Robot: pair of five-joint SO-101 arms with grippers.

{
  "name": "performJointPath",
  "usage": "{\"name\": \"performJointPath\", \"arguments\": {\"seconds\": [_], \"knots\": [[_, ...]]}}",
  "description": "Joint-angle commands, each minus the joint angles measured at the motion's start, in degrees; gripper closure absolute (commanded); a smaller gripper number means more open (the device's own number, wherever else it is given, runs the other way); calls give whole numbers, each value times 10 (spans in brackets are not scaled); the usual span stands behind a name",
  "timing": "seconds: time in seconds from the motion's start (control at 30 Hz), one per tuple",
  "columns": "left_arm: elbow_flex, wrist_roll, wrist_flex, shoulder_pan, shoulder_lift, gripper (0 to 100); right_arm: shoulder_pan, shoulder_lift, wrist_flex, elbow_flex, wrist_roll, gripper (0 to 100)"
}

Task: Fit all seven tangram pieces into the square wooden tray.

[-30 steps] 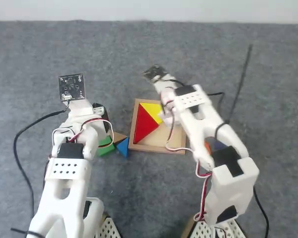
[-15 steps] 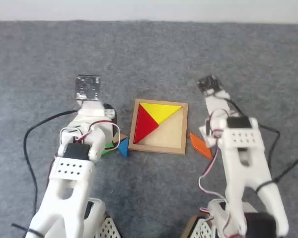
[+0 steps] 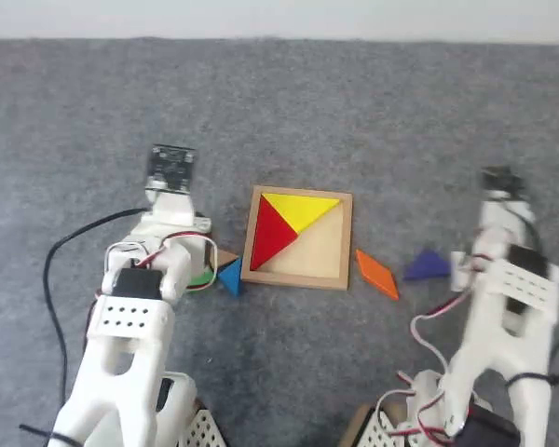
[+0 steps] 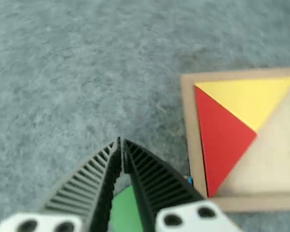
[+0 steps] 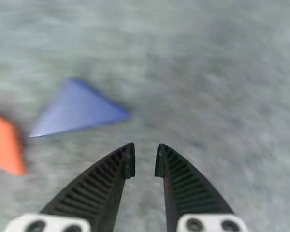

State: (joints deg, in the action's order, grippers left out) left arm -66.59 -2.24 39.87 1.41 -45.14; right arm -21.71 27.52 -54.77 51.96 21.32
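Observation:
The square wooden tray (image 3: 343, 272) lies mid-table with a yellow triangle (image 3: 301, 209) and a red triangle (image 3: 270, 236) in its far-left part; the tray (image 4: 187, 145) also appears in the left wrist view. My left gripper (image 4: 121, 143) is shut and empty, hovering over carpet left of the tray, above a green piece (image 4: 126, 212). A blue triangle (image 3: 229, 276) and a tan piece (image 3: 225, 258) lie by the tray's left edge. Right of the tray are an orange parallelogram (image 3: 376, 273) and a purple triangle (image 3: 427, 265). My right gripper (image 5: 144, 159) is slightly open, empty, just past the purple triangle (image 5: 75, 113).
Grey carpet covers the table. The left arm (image 3: 135, 298) stands left of the tray and the right arm (image 3: 503, 289) at the far right, both with cables trailing. Bare carpet stretches beyond the tray and in front of it.
The right arm swung from over the tray out to the far right, uncovering the orange and purple pieces. The left arm edged slightly towards the tray.

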Motion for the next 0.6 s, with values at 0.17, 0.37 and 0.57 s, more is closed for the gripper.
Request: {"name": "performJointPath", "arguments": {"seconds": [0.17, 0.37, 0.57], "knots": [[-1, 2, -36, 4, 2, 987, 37, -4, 5, 60, 81, 897], [-7, 3, -38, 2, 2, 987, 96, -5, 1, 84, 82, 897], [5, 3, 25, -3, 3, 954, 121, -5, 41, 120, 109, 897]]}}
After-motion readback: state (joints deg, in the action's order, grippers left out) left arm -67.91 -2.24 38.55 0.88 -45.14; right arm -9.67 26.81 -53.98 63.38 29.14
